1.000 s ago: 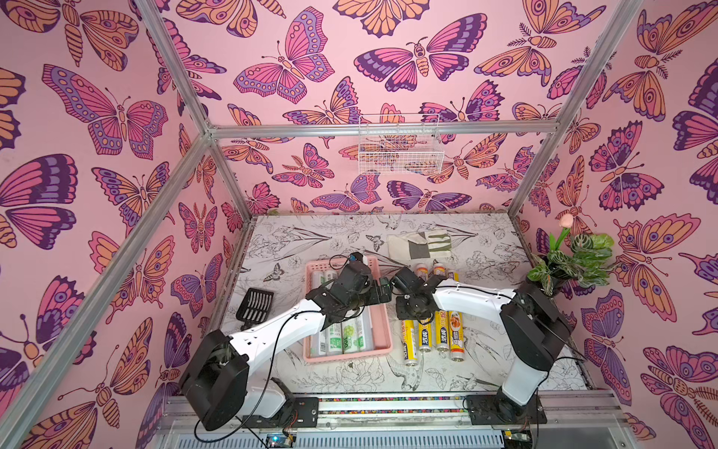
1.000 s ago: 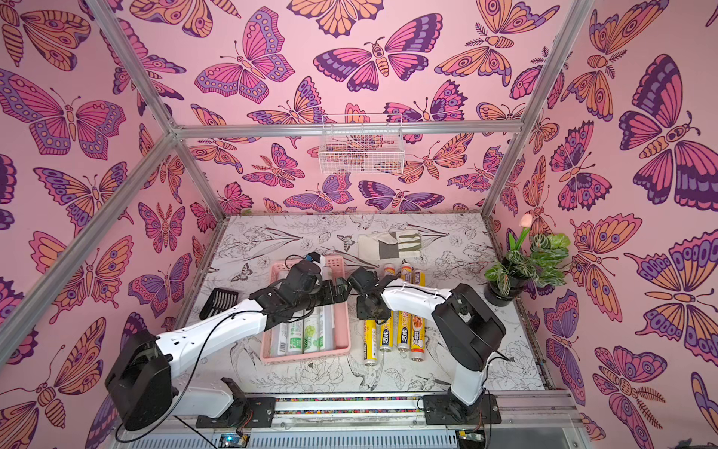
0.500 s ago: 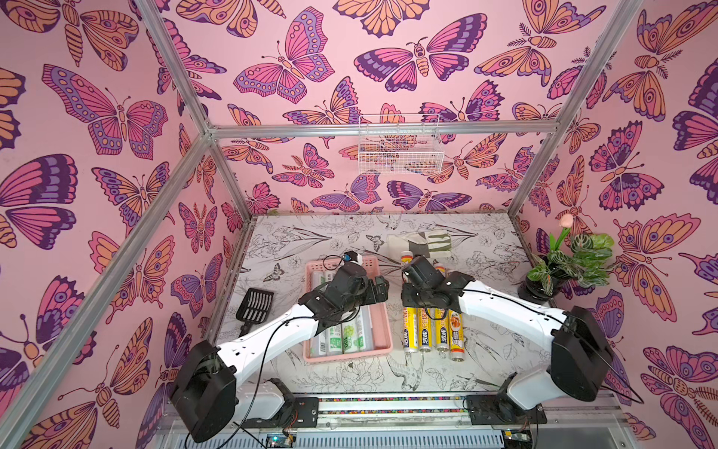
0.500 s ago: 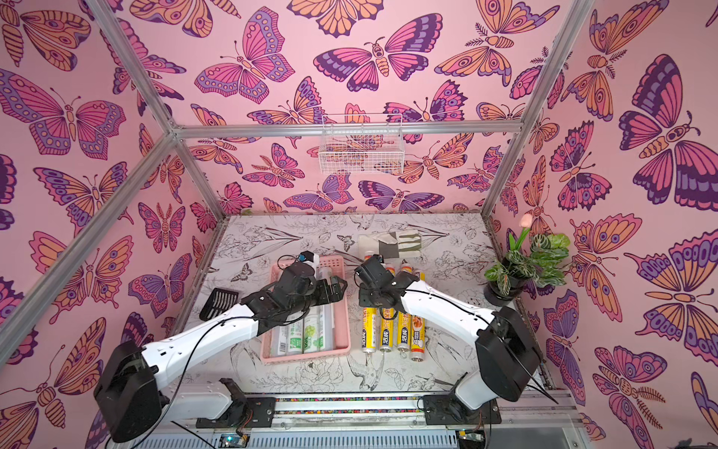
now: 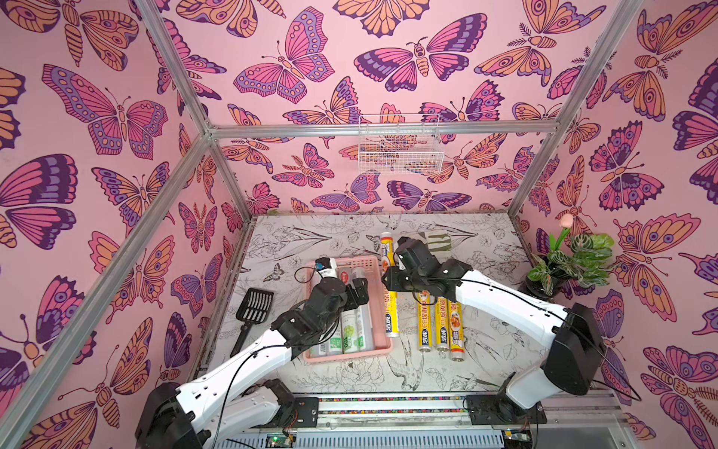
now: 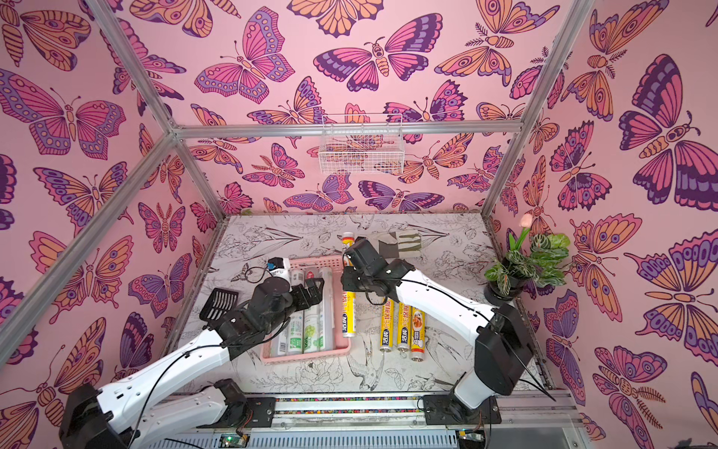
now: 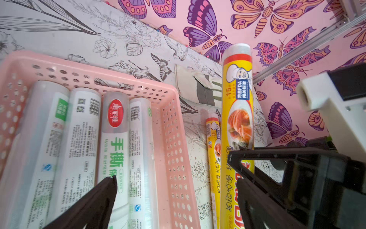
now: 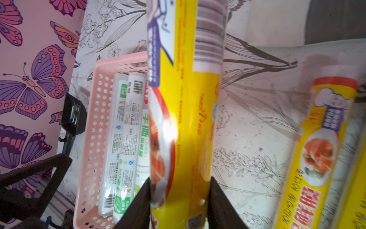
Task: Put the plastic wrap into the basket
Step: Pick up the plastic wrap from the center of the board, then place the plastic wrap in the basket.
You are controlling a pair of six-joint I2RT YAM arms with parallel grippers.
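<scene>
My right gripper (image 5: 388, 280) (image 6: 345, 282) (image 8: 179, 180) is shut on a yellow plastic wrap roll (image 5: 391, 311) (image 6: 348, 311) (image 8: 184, 119) (image 7: 237, 111). The roll hangs above the table, alongside the right wall of the pink basket (image 5: 349, 355) (image 6: 307, 357) (image 7: 170, 119) (image 8: 95, 119). Several whitish rolls with green print (image 5: 351, 334) (image 6: 311, 334) (image 7: 114, 148) (image 8: 122, 128) lie side by side in the basket. Three more yellow rolls (image 5: 441, 326) (image 6: 402, 330) (image 8: 316, 158) lie on the table to the right. My left gripper (image 5: 359, 289) (image 6: 314, 289) (image 7: 172, 168) hovers open over the basket's right half, holding nothing.
A black slotted scoop (image 5: 252, 307) lies left of the basket. A folded cloth (image 5: 437, 241) sits behind the right gripper. A potted plant (image 5: 563, 264) stands at the right wall. A white wire basket (image 5: 400, 149) hangs on the back wall.
The right arm has stretched out and carried one yellow roll up and leftward, from the row of yellow rolls to the basket's right side. The left gripper has shifted slightly over the basket.
</scene>
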